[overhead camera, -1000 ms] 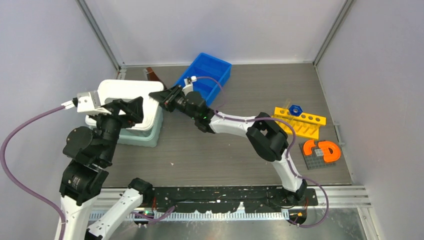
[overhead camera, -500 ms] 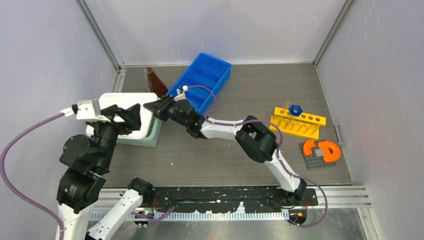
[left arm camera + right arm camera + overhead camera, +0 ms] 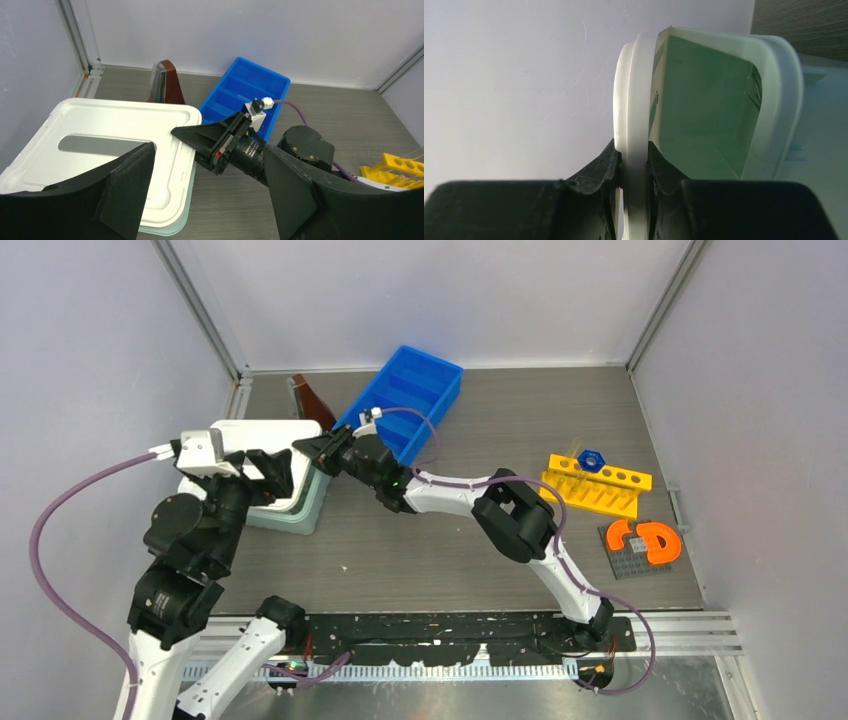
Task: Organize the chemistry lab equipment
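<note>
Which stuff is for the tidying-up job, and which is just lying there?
For the job: white lid, pinched by the right claw; pale green box under it; yellow rack; blue-capped tube; probably the blue tray.
Just lying about: orange pieces on a grey plate; maybe the brown bottle.

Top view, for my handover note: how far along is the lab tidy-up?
Early. Done: nothing visibly sorted; the blue divided tray shows empty compartments. In hand: the right gripper pinches the white lid by its edge, over the pale green tub, the left gripper open above it. Left: the yellow rack and its blue-capped tube sit far right.
</note>
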### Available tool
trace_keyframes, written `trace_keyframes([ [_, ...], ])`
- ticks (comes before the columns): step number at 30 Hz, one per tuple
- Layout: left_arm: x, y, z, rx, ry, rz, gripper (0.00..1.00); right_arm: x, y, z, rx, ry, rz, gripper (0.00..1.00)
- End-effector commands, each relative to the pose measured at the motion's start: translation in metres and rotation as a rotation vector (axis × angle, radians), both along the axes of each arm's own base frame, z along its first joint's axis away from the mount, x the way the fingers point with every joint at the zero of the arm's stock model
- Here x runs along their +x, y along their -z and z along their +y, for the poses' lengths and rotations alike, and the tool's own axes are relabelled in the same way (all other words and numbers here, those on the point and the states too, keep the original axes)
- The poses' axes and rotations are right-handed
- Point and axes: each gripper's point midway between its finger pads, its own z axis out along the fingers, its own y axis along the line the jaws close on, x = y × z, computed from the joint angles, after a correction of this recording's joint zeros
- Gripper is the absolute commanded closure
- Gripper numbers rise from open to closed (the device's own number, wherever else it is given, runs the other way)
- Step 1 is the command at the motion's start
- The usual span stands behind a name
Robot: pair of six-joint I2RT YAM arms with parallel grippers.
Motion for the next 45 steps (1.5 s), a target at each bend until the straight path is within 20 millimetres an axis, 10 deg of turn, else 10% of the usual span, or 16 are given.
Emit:
trace_keyframes([
  [1,0.019,0.020,-0.003,0.037,-0.026,0.063,0.18,0.008,-0.035,-0.009,0.094,0.036,-0.032,0.99],
  [8,0.037,0.048,0.000,0.056,-0.094,0.148,0.15,0.006,-0.025,-0.018,0.085,0.037,-0.016,0.99],
  [26,0.064,0.093,0.011,-0.020,-0.257,0.291,0.11,-0.023,-0.011,-0.033,0.013,-0.072,0.034,0.57],
  [45,0.099,0.144,-0.021,-0.204,-0.147,0.412,0.10,-0.036,0.001,-0.089,-0.104,-0.053,0.003,0.53],
])
